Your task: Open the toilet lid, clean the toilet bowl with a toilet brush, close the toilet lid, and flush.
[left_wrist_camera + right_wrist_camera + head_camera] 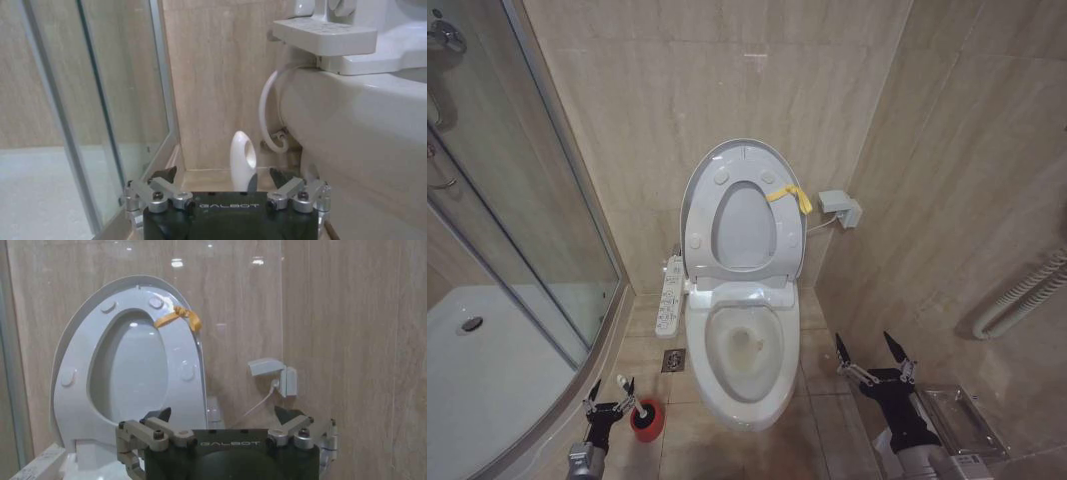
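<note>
The toilet lid point(745, 228) point(127, 372) stands upright against the back wall, with the seat ring point(727, 178) raised in front of it and a yellow strap point(789, 196) tied on. Below it the toilet bowl point(745, 350) lies uncovered, yellowish inside. The toilet brush point(630, 392) stands in a red cup point(648, 421) on the floor left of the bowl; its bristle head is hidden in the cup. My left gripper point(608, 390) point(227, 179) is open, with the brush's white looped handle point(242, 159) between its fingers. My right gripper point(872, 350) point(223, 416) hangs open and holds nothing, right of the bowl.
A glass shower screen point(537, 210) and white shower tray point(487, 370) close off the left. A control panel point(669, 296) juts from the toilet's left side above a floor drain point(674, 360). The right wall carries a small box point(840, 208), a ribbed hose point(1022, 295) and a metal holder point(957, 415).
</note>
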You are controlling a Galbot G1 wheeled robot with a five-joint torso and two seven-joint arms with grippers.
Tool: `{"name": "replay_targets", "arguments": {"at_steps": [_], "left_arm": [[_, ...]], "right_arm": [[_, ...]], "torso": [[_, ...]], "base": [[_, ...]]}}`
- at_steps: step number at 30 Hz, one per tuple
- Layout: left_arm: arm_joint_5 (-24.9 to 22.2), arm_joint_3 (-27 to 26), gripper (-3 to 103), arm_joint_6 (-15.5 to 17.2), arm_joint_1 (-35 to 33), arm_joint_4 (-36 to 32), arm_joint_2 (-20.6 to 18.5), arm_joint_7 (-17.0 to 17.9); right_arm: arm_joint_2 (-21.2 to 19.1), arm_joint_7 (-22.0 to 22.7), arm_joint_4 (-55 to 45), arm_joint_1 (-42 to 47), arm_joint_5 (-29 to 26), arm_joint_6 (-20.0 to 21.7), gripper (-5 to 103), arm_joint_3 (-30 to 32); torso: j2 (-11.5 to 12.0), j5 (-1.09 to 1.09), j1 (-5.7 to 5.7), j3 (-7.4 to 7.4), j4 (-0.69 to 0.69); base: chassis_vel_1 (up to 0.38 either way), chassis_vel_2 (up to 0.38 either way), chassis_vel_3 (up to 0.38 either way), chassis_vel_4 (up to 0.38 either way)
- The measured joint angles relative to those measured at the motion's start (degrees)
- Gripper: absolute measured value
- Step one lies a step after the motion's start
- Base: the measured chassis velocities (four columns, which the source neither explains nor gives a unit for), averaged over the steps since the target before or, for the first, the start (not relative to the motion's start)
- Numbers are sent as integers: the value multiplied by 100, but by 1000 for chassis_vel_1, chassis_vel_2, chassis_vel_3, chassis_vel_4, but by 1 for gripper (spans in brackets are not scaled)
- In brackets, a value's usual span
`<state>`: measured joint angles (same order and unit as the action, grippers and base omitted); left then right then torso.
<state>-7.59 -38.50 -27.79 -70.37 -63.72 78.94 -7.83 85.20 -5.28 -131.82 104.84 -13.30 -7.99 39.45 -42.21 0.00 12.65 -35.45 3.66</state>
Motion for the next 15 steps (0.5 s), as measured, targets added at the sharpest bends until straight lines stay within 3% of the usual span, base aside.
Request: {"name": "replay_targets", "arguments": {"at_steps": [11,12,15], "left_arm": [[20,45,94,-307,119,269,28,-112],[21,43,76,-321,117,273,34,-124],[25,33,76,-348,87,272,53,-154]], "right_arm": [[0,0,0,0,0,0,100,0],[0,0,0,0,0,0,100,0],[0,0,0,0,0,0,100,0]], "torso": [[0,0,0,0,0],[0,1,0,0,0],[0,0,0,0,0]], "base": [[0,0,0,0],[0,0,0,0],[0,0,0,0]]}}
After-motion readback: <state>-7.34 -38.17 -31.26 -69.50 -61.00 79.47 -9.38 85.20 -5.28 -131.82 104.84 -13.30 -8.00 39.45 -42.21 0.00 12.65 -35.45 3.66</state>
